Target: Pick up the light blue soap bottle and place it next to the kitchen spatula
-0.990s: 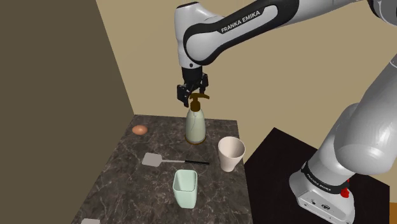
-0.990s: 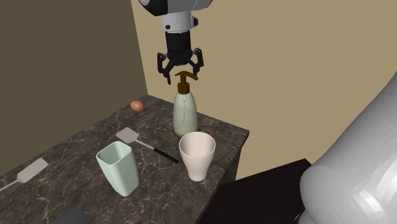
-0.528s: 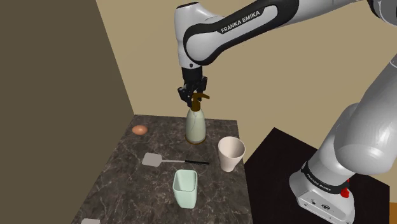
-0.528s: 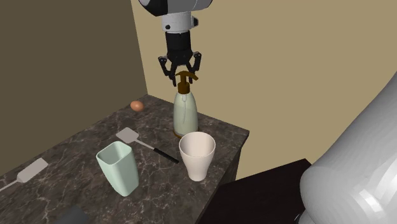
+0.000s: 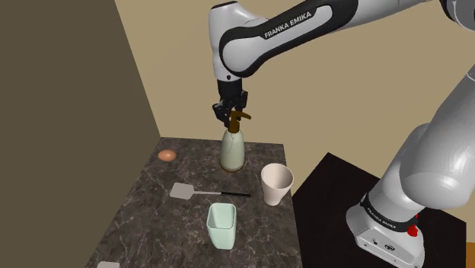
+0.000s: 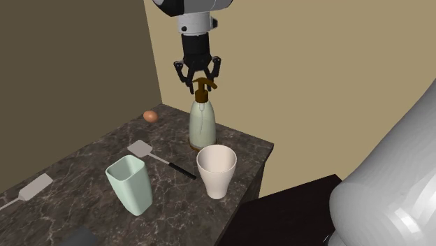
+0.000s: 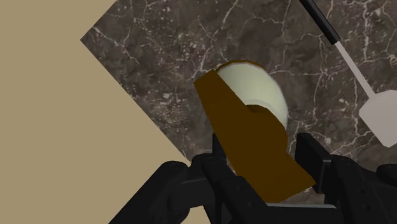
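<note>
The soap bottle (image 5: 233, 151) is pale greenish-white with a brown pump and stands upright near the back edge of the dark marble table (image 5: 148, 205). My gripper (image 5: 231, 114) comes straight down onto it, its fingers shut on the brown pump head. The second exterior view shows the gripper (image 6: 200, 84) clasping the pump above the bottle (image 6: 202, 126). In the wrist view the brown pump sits between the fingers of my gripper (image 7: 257, 162), with the bottle's body (image 7: 251, 86) beyond it. The spatula (image 5: 183, 191), white-bladed with a black handle, lies flat nearer the table's middle.
A cream cup (image 5: 276, 184) stands close to the bottle by the table's edge. A pale green cup (image 5: 221, 225) sits in front of the spatula (image 6: 142, 148). A brown egg (image 5: 167, 155) rests near the back wall. A second spatula (image 6: 31, 189) lies at the table's near end.
The fingers have gone from wide open around the pump to shut on it. The bottle's base seems a touch higher than half a second ago.
</note>
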Robot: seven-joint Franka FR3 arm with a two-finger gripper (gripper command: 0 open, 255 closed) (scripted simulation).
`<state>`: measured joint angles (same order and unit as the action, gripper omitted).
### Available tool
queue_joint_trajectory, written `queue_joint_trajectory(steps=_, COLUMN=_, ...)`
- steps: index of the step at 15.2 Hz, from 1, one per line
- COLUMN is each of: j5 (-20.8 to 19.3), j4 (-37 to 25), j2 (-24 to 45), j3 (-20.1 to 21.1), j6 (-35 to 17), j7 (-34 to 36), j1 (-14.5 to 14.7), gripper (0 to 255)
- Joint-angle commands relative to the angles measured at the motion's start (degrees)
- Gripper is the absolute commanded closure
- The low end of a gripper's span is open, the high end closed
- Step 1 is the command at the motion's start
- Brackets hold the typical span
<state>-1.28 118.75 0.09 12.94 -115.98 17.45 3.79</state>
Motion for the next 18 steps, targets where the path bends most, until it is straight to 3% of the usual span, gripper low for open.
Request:
queue_joint_trajectory(steps=1, j5=0.14, j4=-0.64, j2=-0.53, j3=-0.01, j6=1.11, j7=-0.11, j1=-0.01, gripper=255)
queue_joint_trajectory(steps=18, j5=0.78, j4=-10.95, j2=-3.09, j3=-0.16, j6=13.92, j7=-0.78, j1=-0.11, gripper=255)
